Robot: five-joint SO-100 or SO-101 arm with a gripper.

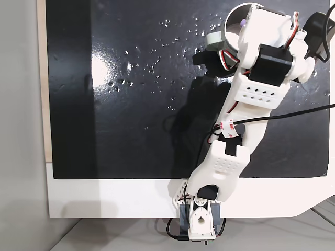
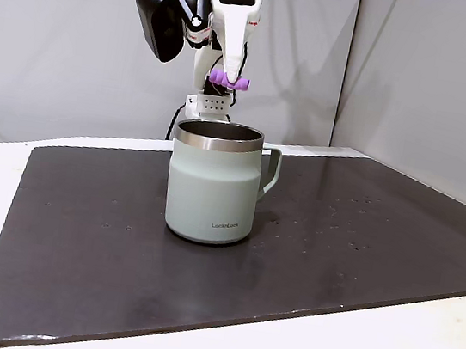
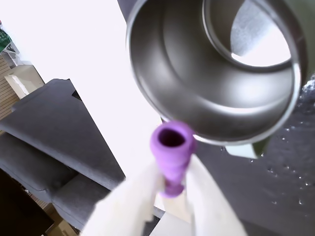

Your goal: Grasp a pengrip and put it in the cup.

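The cup (image 2: 211, 185) is a pale sage-green mug with a steel interior and a side handle, standing upright on the black mat (image 2: 362, 245). In a fixed view my gripper (image 2: 228, 75) hangs just above and behind the cup's rim, shut on the light-purple pengrip (image 2: 229, 79). The wrist view shows the pengrip (image 3: 172, 150) pinched between my white fingers (image 3: 135, 196), its open end facing the camera at the edge of the cup's mouth (image 3: 197, 88). From above, the arm covers most of the cup (image 1: 215, 37); the pengrip (image 1: 243, 23) shows over the rim.
The black mat (image 1: 131, 104) covers most of the white table (image 1: 104, 198) and carries small shiny specks. The arm's base (image 1: 200, 219) sits at the table's near edge, and a black cable (image 1: 298, 112) runs off to the right. Grey walls stand behind.
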